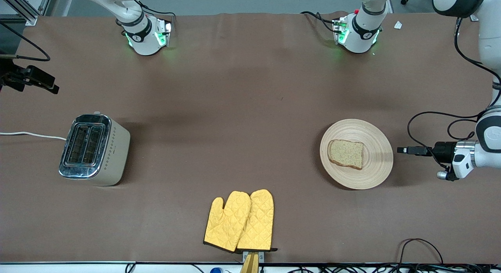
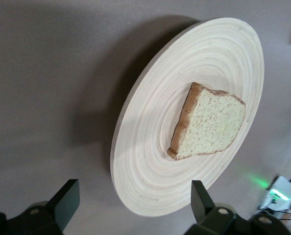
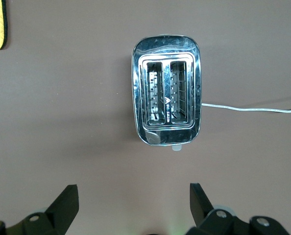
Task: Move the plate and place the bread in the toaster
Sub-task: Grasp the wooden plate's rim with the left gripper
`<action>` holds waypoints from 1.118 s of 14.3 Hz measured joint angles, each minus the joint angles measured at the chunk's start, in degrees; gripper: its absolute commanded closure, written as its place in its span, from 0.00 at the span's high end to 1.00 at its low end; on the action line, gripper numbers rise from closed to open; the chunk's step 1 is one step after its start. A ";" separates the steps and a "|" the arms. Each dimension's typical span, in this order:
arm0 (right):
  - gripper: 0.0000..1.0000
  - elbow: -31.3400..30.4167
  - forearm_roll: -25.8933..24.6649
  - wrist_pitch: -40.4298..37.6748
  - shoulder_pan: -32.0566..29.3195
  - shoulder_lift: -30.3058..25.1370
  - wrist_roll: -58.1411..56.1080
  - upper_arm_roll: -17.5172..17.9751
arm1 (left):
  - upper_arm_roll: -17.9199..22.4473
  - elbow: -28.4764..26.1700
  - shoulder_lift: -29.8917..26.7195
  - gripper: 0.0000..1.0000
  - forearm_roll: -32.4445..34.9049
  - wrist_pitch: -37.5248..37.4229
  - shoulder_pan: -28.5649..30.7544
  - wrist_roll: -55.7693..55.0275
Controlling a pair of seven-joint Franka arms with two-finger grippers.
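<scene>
The round tan wooden plate (image 1: 375, 167) lies toward the left arm's end of the table with the slice of brown bread (image 1: 346, 153) on it. In the left wrist view the plate (image 2: 150, 161) and bread (image 2: 211, 122) show close up. My left gripper (image 1: 402, 150) is open and empty, low beside the plate's rim, its fingertips (image 2: 199, 193) clear of it. The toaster (image 1: 94, 148) stands toward the right arm's end, both slots empty. My right gripper (image 1: 29, 81) is open and empty, up in the air beside the toaster (image 3: 166, 89).
A pair of yellow oven mitts (image 1: 240, 220) lies near the table's front edge, midway along it. The toaster's white cord (image 1: 31, 134) runs off the table's end. Both arm bases (image 1: 146, 36) stand along the back edge.
</scene>
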 measured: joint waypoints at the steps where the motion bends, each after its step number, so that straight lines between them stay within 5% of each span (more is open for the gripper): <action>1: 1.00 0.00 0.00 -0.01 0.00 0.00 0.00 0.00 | 0.00 0.04 0.99 1.00 -1.47 0.00 0.35 0.48; 9: 1.00 0.00 0.00 -0.05 0.00 0.00 0.00 0.00 | -0.52 0.19 5.46 0.90 -6.58 1.00 0.44 6.52; 16: 1.00 0.00 0.00 -0.05 0.00 0.00 -0.01 0.00 | -0.69 0.27 6.61 0.33 -6.89 2.32 0.24 13.62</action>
